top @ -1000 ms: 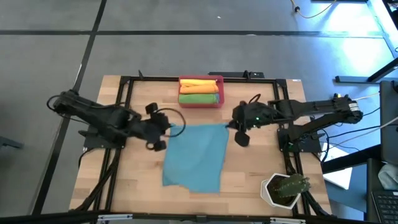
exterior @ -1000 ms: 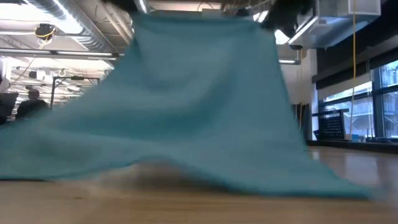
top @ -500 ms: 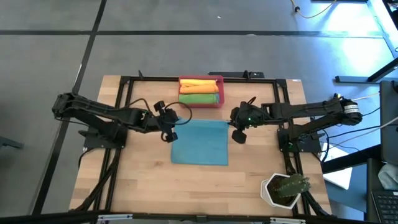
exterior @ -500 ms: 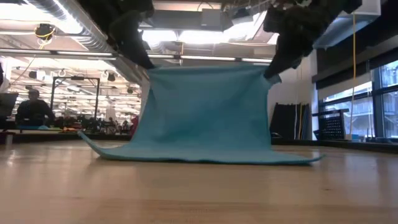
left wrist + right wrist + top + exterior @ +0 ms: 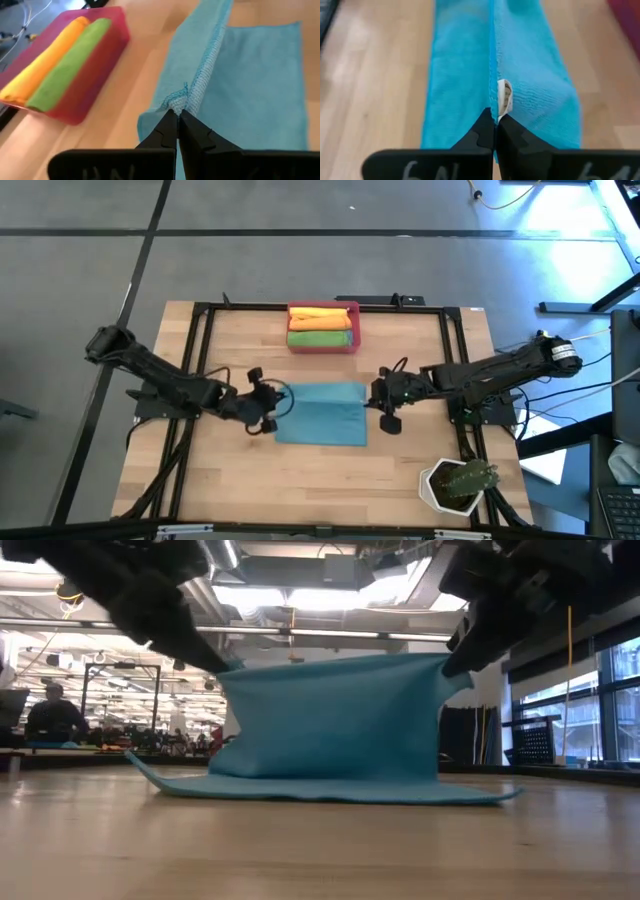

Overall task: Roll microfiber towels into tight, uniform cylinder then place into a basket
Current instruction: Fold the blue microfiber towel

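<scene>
Near the middle of the surface [image 5: 400, 470], the teal towel [image 5: 320, 412] hangs folded between the left tool [image 5: 178, 116] and right tool [image 5: 495, 116], each pinched tight on a corner. If either corner slips, or one tool lowers unevenly, the fold could skew and the roll turn out lopsided for the basket [image 5: 322, 346].

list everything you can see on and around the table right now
teal towel: one, teal-blue, table centre, one edge lifted and pinched at both corners
rolled towels: two, orange and green, side by side in the basket
basket: one, red-pink, far edge of the table
plant pot: one, white, holding a green plant, near right corner
person: one, seated in the room behind
left gripper: shut on the towel's left corner
right gripper: shut on its right corner
</scene>
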Action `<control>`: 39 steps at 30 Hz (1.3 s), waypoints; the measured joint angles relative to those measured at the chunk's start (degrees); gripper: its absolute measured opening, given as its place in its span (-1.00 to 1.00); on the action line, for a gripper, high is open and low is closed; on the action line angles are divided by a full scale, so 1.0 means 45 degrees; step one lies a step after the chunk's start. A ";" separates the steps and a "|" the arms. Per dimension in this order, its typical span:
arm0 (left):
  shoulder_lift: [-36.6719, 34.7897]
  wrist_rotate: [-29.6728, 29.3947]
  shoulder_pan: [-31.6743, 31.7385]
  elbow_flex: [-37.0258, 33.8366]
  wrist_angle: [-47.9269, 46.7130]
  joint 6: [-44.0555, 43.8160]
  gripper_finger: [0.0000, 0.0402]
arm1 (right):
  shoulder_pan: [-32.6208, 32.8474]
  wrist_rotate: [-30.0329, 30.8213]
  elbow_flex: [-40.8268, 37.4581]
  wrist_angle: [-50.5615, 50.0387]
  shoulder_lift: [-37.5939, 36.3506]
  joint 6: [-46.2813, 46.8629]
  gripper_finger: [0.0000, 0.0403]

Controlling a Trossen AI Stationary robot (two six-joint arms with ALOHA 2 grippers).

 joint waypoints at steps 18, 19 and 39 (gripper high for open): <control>0.1013 0.1652 -0.1819 -0.1239 0.1644 -0.0014 -0.99 | 0.1126 -0.1597 -0.1097 0.3468 0.2616 0.0398 -0.93; 0.1110 0.2007 -0.1791 -0.1240 0.1735 -0.0022 -0.97 | 0.1128 -0.1869 -0.1097 0.3609 0.2755 0.0398 -0.90; 0.0467 0.4786 -0.1741 -0.1239 0.1896 -0.0393 -0.39 | 0.1389 -0.1790 -0.1058 0.3844 0.3026 0.0612 -0.36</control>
